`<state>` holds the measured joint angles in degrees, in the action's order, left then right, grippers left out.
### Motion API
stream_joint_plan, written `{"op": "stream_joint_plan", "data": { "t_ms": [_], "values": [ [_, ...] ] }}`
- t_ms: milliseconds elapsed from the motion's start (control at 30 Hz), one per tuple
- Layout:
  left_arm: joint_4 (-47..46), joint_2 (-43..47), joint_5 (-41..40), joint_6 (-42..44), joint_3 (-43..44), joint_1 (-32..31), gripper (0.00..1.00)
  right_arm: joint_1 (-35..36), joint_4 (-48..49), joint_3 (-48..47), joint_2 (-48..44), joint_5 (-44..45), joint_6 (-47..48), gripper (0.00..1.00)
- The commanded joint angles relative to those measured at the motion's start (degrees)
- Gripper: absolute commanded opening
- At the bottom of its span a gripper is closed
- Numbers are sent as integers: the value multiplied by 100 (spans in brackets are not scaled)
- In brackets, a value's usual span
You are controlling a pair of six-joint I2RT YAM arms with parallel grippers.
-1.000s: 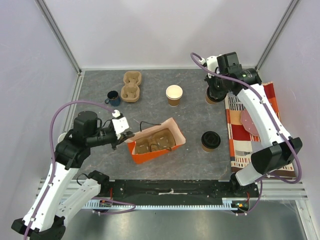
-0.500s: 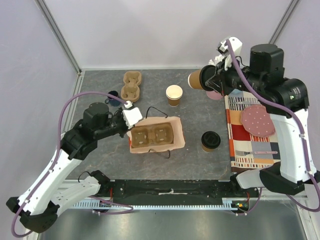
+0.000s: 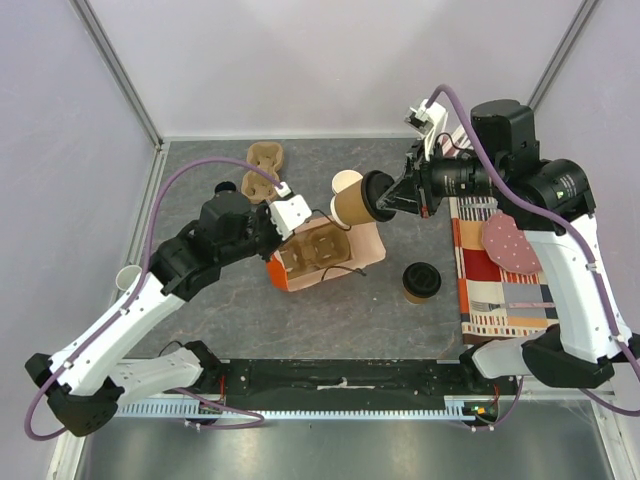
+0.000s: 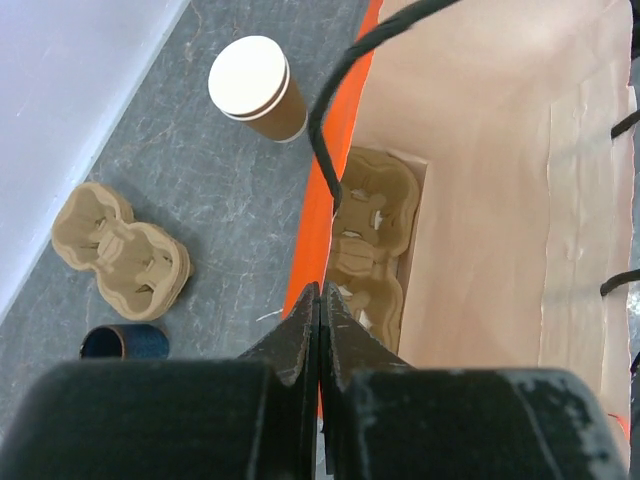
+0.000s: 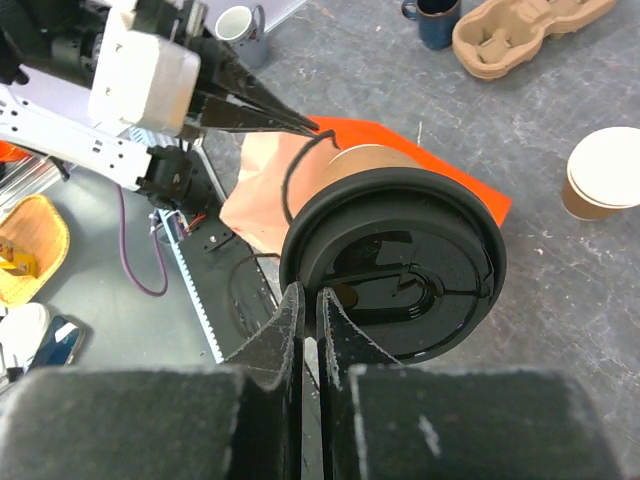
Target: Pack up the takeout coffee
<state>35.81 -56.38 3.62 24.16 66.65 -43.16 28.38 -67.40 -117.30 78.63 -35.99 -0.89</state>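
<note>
On the grey worktop (image 3: 390, 325) the right arm (image 3: 560, 200) has swung in from the back right corner, where it was half a second ago, and now reaches left across the edge of the striped cloth (image 3: 500, 290). The left arm (image 3: 150, 300) has stretched further back and to the right. With it the paper bag (image 3: 365, 245) has shifted rearward and stands tipped, its mouth towards the right arm. The left fingers (image 4: 295, 340) are pressed together on the bag's rim, at the foot of its black cord handle (image 4: 325, 120). A cardboard cup tray (image 4: 375, 230) lies inside the bag, and a spare tray (image 3: 264, 160) stays at the back of the worktop. The held cup (image 3: 355, 203) has travelled from the corner to just above the bag's mouth. It lies sideways in the air, bottom pointing left, beside a white-topped cup (image 4: 255, 85). The right fingers (image 5: 280, 335), nearly together, pinch the rim of its black lid (image 5: 395, 275). The second lidded cup (image 3: 421, 281) stands upright where it stood before, just left of the cloth. A dark blue mug (image 4: 125, 342) lies near the spare tray.
</note>
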Motion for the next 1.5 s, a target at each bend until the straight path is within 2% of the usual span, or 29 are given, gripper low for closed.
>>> {"op": "stream_joint_plan", "data": {
  "t_ms": [0, 267, 367, 467, 633, 767, 967, 1233, 1467],
  "values": [
    [-329, -163, 148, -465, 366, -17, 2, 10, 69, 14, -278, -488, -43, 0],
    [-92, -66, 174, -553, 252, -17, 2, 10, -54, -337, -331, 4, -70, 0],
    [-101, -40, 174, -553, 216, -9, 2, 18, -475, -391, -374, 170, 9, 0],
    [-118, -5, 192, -448, 234, -17, 2, 27, -652, 275, -769, 557, 210, 0],
    [-109, 48, 253, -430, 181, -17, 2, 18, -267, 1286, -1008, 339, 229, 0],
    [-83, 83, 359, -561, 173, -9, 2, 185, 192, 1288, -797, 347, 237, 0],
    [-118, 101, 658, -878, 94, -17, 2, 686, 8, 1586, -753, 680, 536, 0],
    [-206, 303, 754, -1054, -38, -9, 2, 1837, 77, 1745, -490, 2182, 993, 0],
    [-277, 417, 825, -1177, -249, -17, 2, 2513, 280, 2000, -6, 2719, 1476, 0]
  ]
}}
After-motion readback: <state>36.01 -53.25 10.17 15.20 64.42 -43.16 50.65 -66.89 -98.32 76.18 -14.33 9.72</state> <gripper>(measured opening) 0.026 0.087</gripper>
